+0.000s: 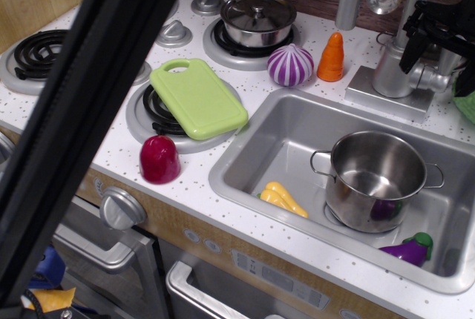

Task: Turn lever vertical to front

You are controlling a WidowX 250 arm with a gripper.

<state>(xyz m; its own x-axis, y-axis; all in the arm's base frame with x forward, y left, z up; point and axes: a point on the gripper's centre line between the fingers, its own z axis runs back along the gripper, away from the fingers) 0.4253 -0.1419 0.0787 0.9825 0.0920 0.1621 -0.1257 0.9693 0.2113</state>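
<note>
A black robot gripper (438, 41) is hovering at the chrome tap's thick cylindrical body (392, 70), at the back right of the white speckled worktop (111, 148). Its fingers (413, 52) are reaching down beside the short shiny silver lever (429, 76), which is projecting sideways to the right; whether they are apart or closed cannot be told. A steel pot (375, 178) is sitting in the grey sink (260, 148) below.
</note>
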